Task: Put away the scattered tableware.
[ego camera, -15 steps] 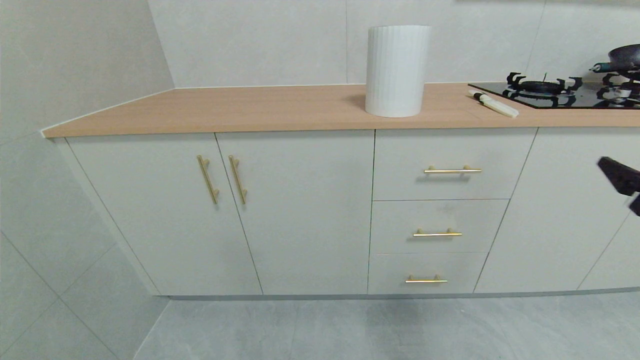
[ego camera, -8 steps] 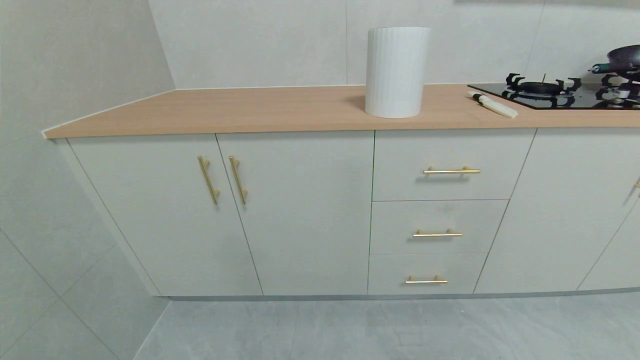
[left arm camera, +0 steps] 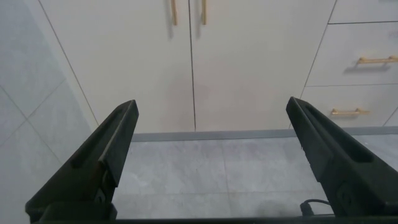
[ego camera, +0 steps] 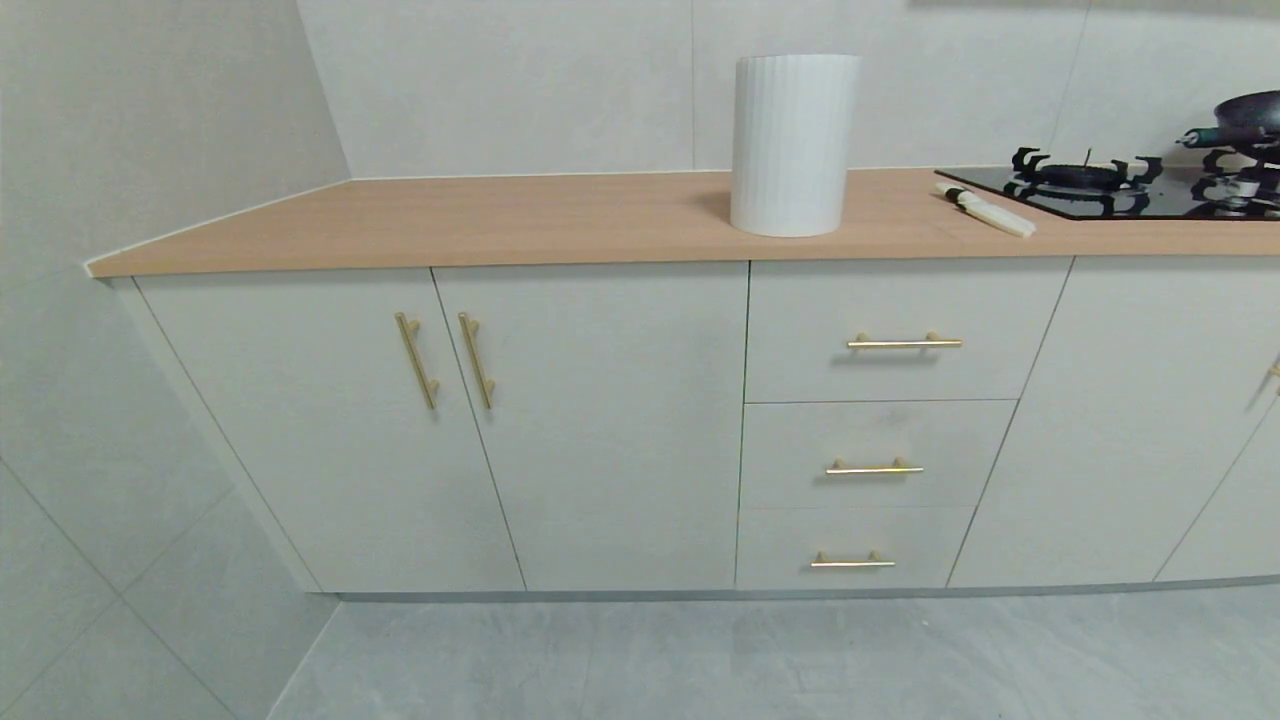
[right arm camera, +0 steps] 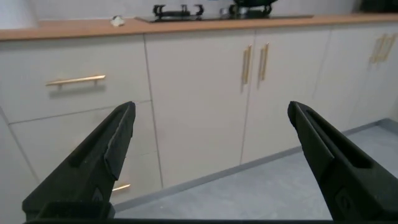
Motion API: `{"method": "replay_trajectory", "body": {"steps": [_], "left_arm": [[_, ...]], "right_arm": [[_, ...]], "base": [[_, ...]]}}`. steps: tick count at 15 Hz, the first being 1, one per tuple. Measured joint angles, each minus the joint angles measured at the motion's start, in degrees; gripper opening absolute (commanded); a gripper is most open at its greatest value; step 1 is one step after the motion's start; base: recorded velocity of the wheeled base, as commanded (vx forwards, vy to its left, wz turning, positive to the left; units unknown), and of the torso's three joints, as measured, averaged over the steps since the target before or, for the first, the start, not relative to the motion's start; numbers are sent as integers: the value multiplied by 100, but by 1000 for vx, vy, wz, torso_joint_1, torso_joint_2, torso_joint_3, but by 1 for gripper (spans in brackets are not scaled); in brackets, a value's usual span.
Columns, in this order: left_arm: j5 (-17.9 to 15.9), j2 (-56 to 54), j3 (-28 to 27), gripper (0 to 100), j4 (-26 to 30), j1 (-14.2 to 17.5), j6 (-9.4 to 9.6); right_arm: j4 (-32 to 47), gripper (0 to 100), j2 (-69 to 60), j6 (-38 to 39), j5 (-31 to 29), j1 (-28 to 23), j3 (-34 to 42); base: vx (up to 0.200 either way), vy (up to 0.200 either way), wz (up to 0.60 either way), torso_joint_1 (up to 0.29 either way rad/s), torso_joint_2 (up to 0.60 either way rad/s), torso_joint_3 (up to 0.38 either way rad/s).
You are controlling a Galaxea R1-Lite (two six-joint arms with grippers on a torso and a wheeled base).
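Note:
A white-handled utensil (ego camera: 985, 209) lies on the wooden countertop (ego camera: 520, 215), just left of the gas hob (ego camera: 1120, 188). To its left stands a tall white ribbed holder (ego camera: 795, 145), upright. The same utensil (right arm camera: 117, 22) appears small on the counter edge in the right wrist view. My left gripper (left arm camera: 211, 107) hangs low, open and holding nothing, facing the floor and the foot of the double cabinet doors (left arm camera: 189, 62). My right gripper (right arm camera: 211, 109) is open too, nothing between its fingers, facing the drawer fronts and a pair of cabinet doors (right arm camera: 255, 93).
Three drawers with gold bar handles (ego camera: 905, 342) sit below the holder, all closed. The double doors (ego camera: 450, 400) to their left are closed. A dark pan (ego camera: 1250, 108) rests on the hob. Grey tiled floor (ego camera: 750, 660) lies open before the cabinets.
One second ago a dark gripper tip showed at the head view's right edge; it has since dropped out of that view. The utensil and holder have stayed put.

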Motion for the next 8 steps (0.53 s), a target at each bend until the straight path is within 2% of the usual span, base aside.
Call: {"method": "replay_trajectory", "body": {"steps": [2,5,8], "left_arm": [[0,0,0,100,0,2,0],[1,0,0,100,0,0,0],[1,0,0,100,0,0,0]], "right_arm": [[-182,100,-68,60,503,-11,496],[-941,100,-104,65,1196,-11,1351],[-944,100,-115,246,1536,-11,1742]], "base": [[0,0,0,0,0,0],[0,0,0,0,0,0],[0,0,0,0,0,0]]}}
